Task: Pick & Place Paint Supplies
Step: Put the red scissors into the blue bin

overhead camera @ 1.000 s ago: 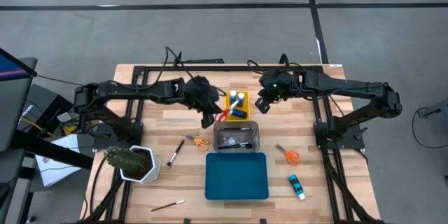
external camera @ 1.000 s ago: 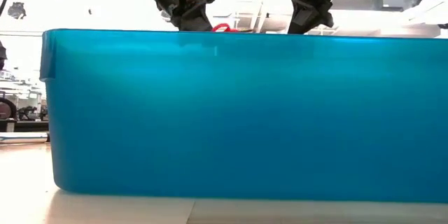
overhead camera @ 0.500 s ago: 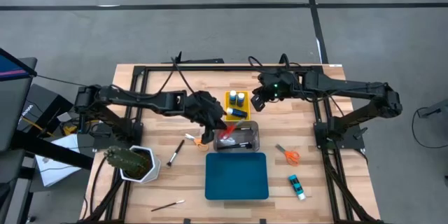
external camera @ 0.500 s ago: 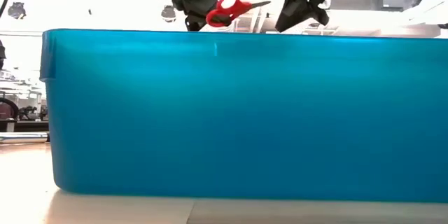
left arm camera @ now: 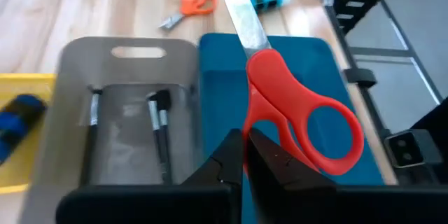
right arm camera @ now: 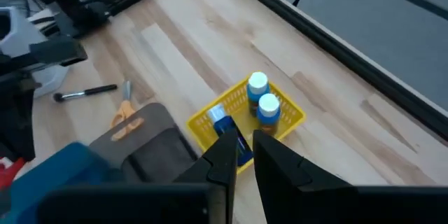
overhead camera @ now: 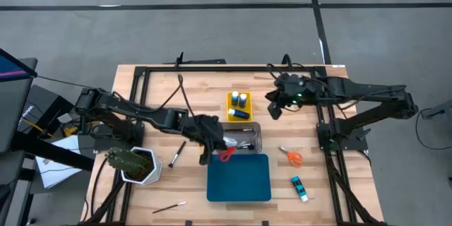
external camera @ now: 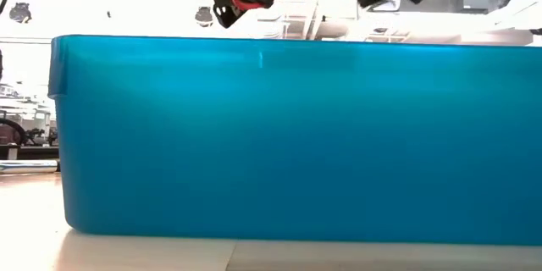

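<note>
Holding red scissors [left arm camera: 294, 115] tight – left gripper [overhead camera: 212, 145], blue tray [overhead camera: 239, 178] just under | done: bottles, some brushes sorted | left: orange scissors [overhead camera: 290, 157], bottle [overhead camera: 299, 188], brushes | right gripper [overhead camera: 277, 106] nearly closed, empty

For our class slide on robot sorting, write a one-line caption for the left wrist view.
Left gripper carries red scissors over the blue tray, beside a clear tray holding brushes.

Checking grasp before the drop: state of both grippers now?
Left gripper: shut on the red scissors, over the blue tray.
Right gripper: nearly shut, empty, above the yellow tray.
</note>
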### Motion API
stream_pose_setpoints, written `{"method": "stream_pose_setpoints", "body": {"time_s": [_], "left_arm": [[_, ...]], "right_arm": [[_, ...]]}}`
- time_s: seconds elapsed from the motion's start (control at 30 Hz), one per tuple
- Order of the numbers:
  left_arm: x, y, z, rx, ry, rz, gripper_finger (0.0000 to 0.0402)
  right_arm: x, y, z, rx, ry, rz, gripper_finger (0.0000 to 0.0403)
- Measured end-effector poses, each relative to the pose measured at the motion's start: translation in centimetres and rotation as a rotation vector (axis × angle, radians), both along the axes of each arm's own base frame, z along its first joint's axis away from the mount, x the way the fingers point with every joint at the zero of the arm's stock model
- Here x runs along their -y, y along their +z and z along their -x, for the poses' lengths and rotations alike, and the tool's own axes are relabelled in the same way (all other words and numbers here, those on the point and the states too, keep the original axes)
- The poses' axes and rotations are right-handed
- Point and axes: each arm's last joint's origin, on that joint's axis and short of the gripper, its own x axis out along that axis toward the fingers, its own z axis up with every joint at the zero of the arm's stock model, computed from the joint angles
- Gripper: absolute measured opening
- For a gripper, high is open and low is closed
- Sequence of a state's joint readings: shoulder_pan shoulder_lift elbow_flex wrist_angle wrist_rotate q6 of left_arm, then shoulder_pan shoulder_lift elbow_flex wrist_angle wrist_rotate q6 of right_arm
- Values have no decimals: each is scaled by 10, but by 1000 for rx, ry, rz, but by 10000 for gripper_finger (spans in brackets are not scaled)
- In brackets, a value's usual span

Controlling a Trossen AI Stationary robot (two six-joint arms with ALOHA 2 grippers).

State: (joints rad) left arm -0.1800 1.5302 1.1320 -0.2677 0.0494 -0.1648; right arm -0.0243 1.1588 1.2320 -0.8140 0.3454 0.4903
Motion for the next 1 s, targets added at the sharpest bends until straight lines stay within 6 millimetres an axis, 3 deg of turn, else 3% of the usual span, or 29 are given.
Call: {"method": "stream_pose_setpoints", "body": {"time_s": [0.3,0.63,1.0], "left_arm": [[36,-10,0,-10,48,3,1],[61,-35,-16,-27,29,35,1],[67,-56,-38,-81,22,31,1]], "right_arm": [[-32,20,36,56,360,-50,43],[-65,23,71,26,537,-167,43],[-81,24,86,36,512,-152,43]]}}
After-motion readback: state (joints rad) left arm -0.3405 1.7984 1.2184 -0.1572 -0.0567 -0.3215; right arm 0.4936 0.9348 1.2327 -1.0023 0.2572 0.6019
